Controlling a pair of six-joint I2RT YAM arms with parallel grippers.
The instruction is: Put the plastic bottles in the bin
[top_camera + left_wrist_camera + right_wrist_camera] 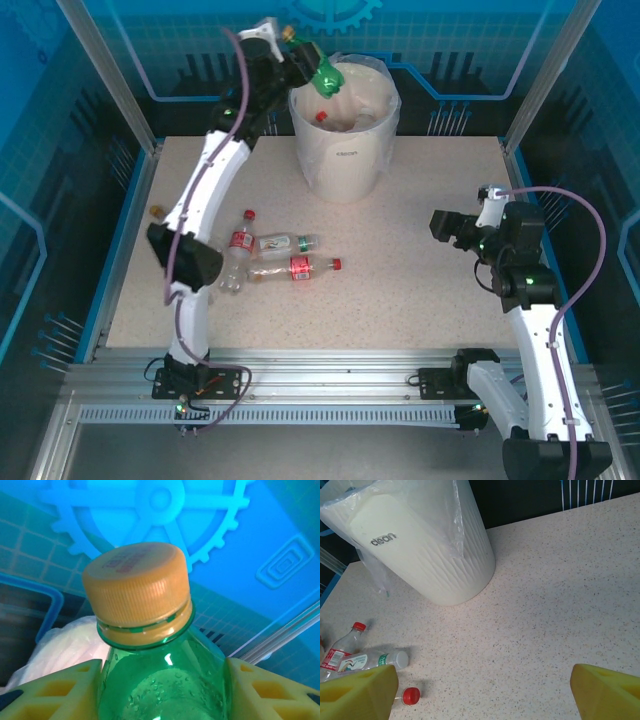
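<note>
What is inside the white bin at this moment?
Inside the bin, a red cap and part of a clear bottle show. The green bottle over the rim covers part of the opening, and the wall hides the bottom.

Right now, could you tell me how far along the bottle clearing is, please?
Done: at least one red-capped bottle lies in the bin. In hand: the left gripper holds the green bottle over the bin's rim. Left: five bottles lie on the table; the right gripper hangs open, empty.
</note>
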